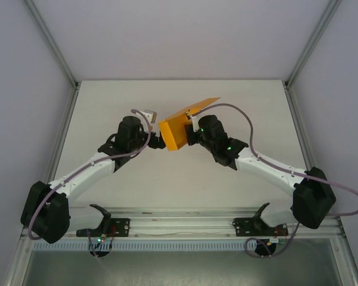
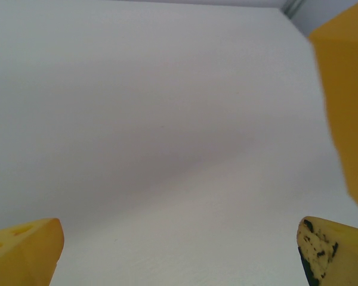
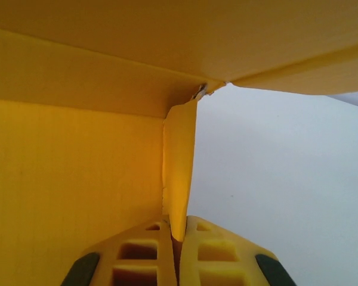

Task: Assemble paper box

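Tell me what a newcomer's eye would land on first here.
The bright orange paper box stands out against the middle of the white table. The right pincer is shut on one thin card wall of it, seen close up from the right wrist. The left pincer stands wide open just beside the box, with nothing between its fingers.

Bare table (image 1: 167,190) all round; the paper box (image 1: 174,134) (in the right claw (image 3: 178,232)) blocks the middle.
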Motion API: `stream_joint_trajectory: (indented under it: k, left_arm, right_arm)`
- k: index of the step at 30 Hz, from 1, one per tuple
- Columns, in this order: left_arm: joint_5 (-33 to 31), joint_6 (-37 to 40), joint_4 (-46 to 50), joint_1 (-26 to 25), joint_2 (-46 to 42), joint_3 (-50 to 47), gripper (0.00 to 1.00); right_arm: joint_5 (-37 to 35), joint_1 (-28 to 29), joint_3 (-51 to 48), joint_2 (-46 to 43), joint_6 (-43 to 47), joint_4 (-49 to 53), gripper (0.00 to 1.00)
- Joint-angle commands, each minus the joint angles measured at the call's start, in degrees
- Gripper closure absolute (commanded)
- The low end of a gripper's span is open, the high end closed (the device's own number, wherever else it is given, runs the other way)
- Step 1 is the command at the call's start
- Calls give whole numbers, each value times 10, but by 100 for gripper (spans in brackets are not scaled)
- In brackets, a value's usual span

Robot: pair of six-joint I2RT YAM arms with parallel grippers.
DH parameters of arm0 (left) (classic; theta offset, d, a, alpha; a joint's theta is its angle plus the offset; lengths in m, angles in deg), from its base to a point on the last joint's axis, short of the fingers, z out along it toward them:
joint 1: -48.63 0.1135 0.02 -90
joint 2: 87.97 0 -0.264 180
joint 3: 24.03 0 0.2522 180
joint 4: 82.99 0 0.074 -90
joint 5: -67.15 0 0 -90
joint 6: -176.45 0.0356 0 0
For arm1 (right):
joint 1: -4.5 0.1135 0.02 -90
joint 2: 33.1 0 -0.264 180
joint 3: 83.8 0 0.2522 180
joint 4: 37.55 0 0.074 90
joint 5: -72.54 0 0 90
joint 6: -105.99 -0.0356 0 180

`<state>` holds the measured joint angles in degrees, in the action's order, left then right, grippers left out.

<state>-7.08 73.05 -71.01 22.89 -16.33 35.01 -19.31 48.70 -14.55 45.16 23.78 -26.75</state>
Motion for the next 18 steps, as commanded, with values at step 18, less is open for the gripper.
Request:
stream_joint_trajectory:
  k: [18]
  left_arm:
    - [-352, -98, 223, 30, -89, -35, 0]
  right_arm:
    - [-102, -17, -50, 12, -82, 117, 100]
